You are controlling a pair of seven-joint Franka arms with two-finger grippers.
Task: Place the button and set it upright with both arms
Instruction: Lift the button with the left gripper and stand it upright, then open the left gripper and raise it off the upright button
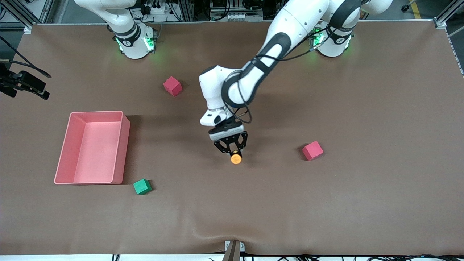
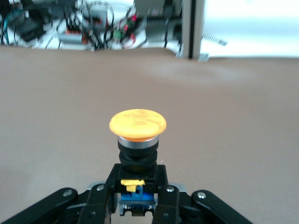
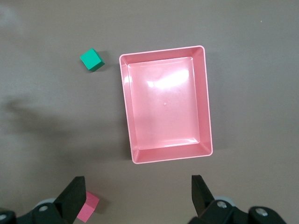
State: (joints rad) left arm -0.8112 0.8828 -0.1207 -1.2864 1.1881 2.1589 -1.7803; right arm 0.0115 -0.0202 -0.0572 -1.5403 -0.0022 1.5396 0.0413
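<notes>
The button point(image 1: 236, 158) has a round orange cap on a black-and-blue body. My left gripper point(image 1: 232, 149) is shut on its body over the middle of the table, low down, with the cap pointing away from the fingers. In the left wrist view the cap point(image 2: 138, 124) sits just past my gripper point(image 2: 138, 198). The button does not touch the table. My right gripper point(image 3: 138, 196) is open and empty, high over the table beside the pink tray point(image 3: 163, 107). It is at the left edge of the front view.
The pink tray point(image 1: 94, 152) lies toward the right arm's end of the table. A green cube point(image 1: 142, 186) sits nearer the camera, also in the right wrist view point(image 3: 91, 59). One pink cube point(image 1: 172, 86) point(image 3: 88, 207) lies near the right arm's base. Another point(image 1: 312, 150) lies toward the left arm's end.
</notes>
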